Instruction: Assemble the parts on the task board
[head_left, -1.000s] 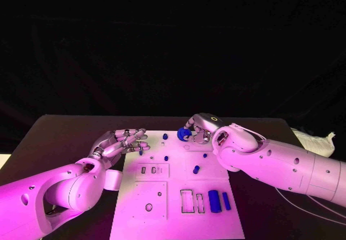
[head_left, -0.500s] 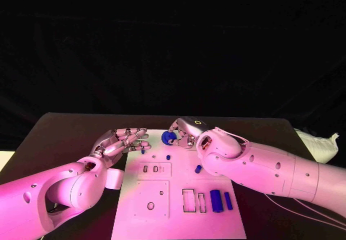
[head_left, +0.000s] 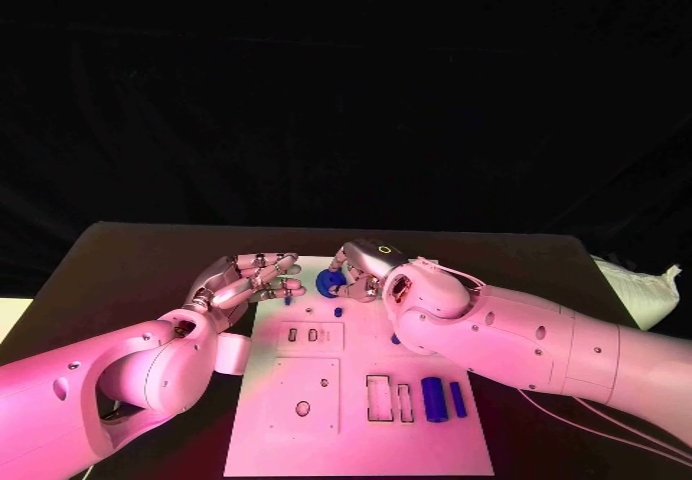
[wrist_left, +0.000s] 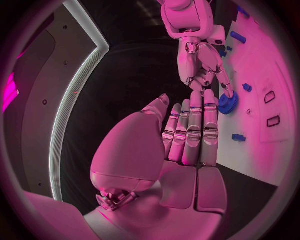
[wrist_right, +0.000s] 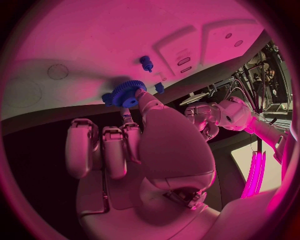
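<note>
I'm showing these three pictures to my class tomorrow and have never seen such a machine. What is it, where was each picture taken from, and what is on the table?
It is a robot with two white arms, each ending in a silver many-fingered hand. One picture looks down from its head; the two round ones come from cameras at its wrists. On the black table lies a white task board with cut-out slots and small blue parts. The right hand holds a blue gear at its fingertips, over the far end of the board. The left hand is beside it at the board's edge, fingers together and holding nothing that I can see.
</note>
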